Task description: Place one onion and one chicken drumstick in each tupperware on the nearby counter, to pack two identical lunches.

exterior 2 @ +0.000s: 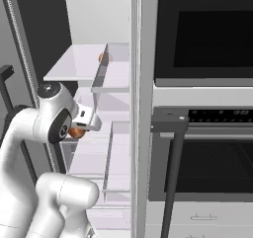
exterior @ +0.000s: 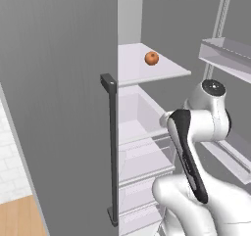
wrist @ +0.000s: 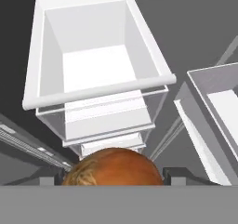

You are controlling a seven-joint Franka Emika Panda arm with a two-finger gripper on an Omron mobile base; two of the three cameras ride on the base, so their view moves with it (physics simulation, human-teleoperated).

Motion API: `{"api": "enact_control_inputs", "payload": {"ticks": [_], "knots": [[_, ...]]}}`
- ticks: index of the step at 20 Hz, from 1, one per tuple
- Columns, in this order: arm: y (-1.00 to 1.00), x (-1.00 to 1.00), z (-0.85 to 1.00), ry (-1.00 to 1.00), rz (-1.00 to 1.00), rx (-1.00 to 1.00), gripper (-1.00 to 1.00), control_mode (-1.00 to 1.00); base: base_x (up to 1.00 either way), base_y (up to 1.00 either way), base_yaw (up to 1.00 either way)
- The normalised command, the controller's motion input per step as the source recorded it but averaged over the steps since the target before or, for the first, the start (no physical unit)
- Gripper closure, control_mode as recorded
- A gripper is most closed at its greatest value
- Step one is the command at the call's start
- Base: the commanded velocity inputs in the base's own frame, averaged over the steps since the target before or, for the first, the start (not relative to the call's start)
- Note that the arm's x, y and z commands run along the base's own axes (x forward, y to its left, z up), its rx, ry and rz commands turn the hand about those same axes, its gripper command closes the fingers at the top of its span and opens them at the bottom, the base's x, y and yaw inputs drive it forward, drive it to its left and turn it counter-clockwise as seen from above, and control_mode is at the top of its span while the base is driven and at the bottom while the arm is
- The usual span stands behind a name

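Evidently the jaws are clamped across an onion (wrist: pixel 114 167), held wide by it inside the open fridge. Gripper (exterior 2: pixel 81 129) sits above a white drawer (wrist: pixel 95 60). Smooth, round, firm: likely slippery, best held across its widest part. Second onion (exterior: pixel 151 58) on upper shelf (exterior: pixel 166 73).

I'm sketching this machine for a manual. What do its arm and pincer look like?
The arm is glossy white with rounded, bulbous segments, a black curved stripe along one link and dark round joint caps. The pincer is a small white block with dark fingertips. No cables show.
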Motion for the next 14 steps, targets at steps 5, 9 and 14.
{"api": "enact_control_inputs", "payload": {"ticks": [5, 9, 14], "knots": [[0.03, -0.97, 0.07, -0.04, 0.03, 0.00, 1.00, -1.00, 0.00, 0.00, 0.00], [0.00, -0.65, 0.14, 0.00, 0.00, 0.00, 1.00, -1.00, 0.00, 0.00, 0.00], [0.00, -0.28, 0.05, 0.00, 0.00, 0.00, 1.00, 1.00, -0.59, 0.02, 0.00]]}}
